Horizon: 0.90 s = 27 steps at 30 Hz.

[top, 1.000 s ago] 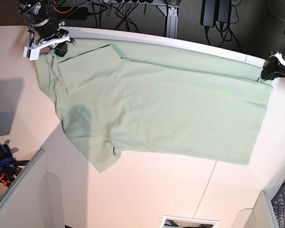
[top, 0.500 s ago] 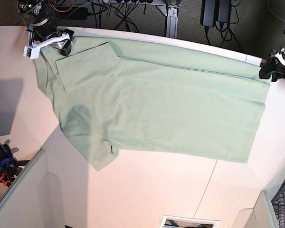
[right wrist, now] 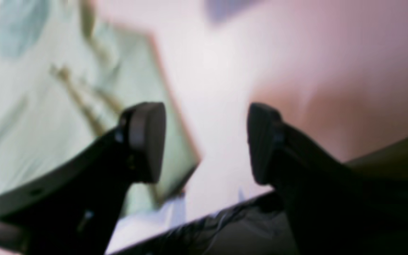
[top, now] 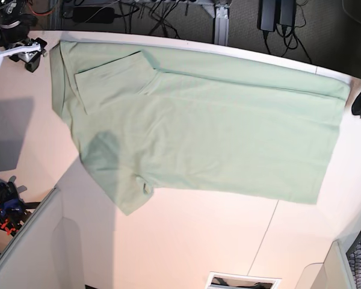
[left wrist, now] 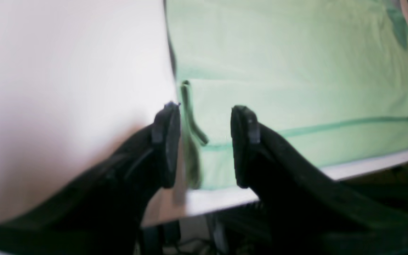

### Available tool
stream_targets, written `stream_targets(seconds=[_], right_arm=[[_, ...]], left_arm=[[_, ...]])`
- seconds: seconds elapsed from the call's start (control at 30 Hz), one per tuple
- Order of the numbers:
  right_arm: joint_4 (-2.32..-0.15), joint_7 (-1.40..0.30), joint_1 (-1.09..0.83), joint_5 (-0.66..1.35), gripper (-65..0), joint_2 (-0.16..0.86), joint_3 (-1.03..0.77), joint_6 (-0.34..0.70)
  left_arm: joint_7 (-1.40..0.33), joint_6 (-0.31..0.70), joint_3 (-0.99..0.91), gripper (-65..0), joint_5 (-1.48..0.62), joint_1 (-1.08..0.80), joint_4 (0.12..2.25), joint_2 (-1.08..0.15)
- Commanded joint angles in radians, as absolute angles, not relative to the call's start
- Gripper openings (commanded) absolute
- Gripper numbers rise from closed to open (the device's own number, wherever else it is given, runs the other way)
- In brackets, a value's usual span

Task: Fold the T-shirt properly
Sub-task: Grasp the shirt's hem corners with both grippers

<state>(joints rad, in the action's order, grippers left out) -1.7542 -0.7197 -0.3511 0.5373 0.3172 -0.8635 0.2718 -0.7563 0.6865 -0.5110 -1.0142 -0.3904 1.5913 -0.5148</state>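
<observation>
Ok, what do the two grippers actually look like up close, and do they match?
They look alike. In the wrist views the left gripper and the right gripper each have two black, curved fingers ending in flat, rounded-rectangle pads. In the base view the right arm's end shows a white bracket behind a black gripper body, with orange and dark cables above it. No markings are legible.
</observation>
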Motion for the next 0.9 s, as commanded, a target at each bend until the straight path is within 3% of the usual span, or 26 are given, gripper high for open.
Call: stream_targets(seconds=[0.0,0.3,0.63,0.87], right_arm=[[-1.773,-0.693,-0.328,0.543,-28.5,0.356,-0.875,0.275],[-1.671,-0.626,-0.077,0.500,-28.5,0.460,-0.750,0.273],[-1.056,-0.508,0.416,0.424,-28.5,0.458,-0.360,0.276],[-0.775,-0.469,0.540,0.392,-28.5,0.426,-0.278,0.309]], left_arm=[[-0.738,0.698,-0.521,-37.5,-1.044,-0.388,1.634,-0.535],[-0.736,0.698,-0.521,-37.5,-1.033,-0.388,1.832,-0.535],[-0.733,0.698,-0.518,-37.5,-1.012,-0.389,1.847,-0.535],[-0.675,0.698,-0.516,-37.5,-0.953,-0.389,1.845,-0.535]])
